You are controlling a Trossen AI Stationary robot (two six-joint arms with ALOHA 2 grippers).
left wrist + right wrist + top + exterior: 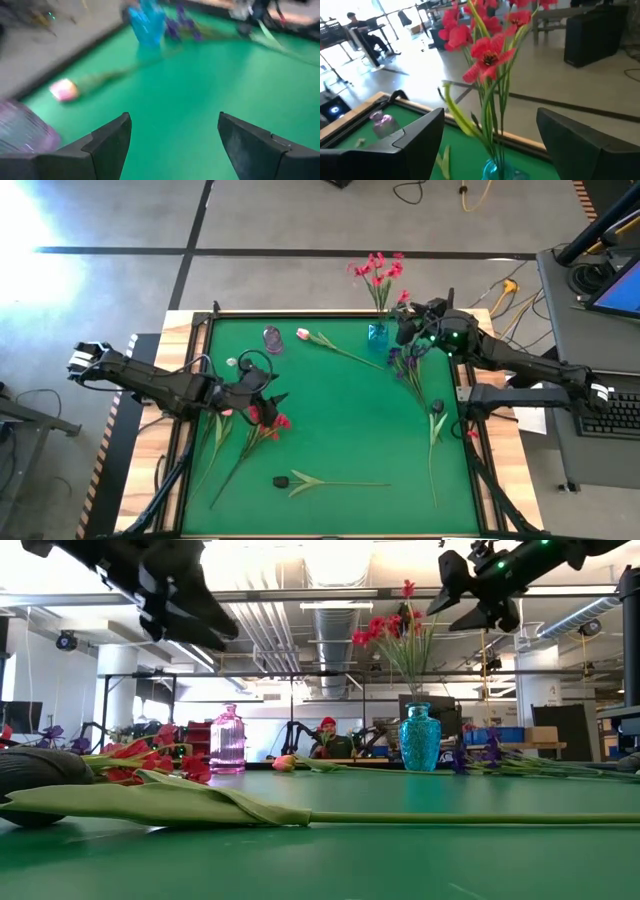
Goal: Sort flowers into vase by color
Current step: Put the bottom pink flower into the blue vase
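Note:
A blue vase at the table's far edge holds several red flowers, which stand upright in it by their stems. My right gripper hovers open just right of that bunch, clear of it. More red flowers lie at the left, with my open left gripper above them. A pink tulip, purple flowers and two dark tulips lie flat on the green mat. A clear pink vase stands far left.
A raised black rim frames the green mat. The mat's middle is bare. A desk with a keyboard stands to the right. In the low view a person sits in the room beyond the table.

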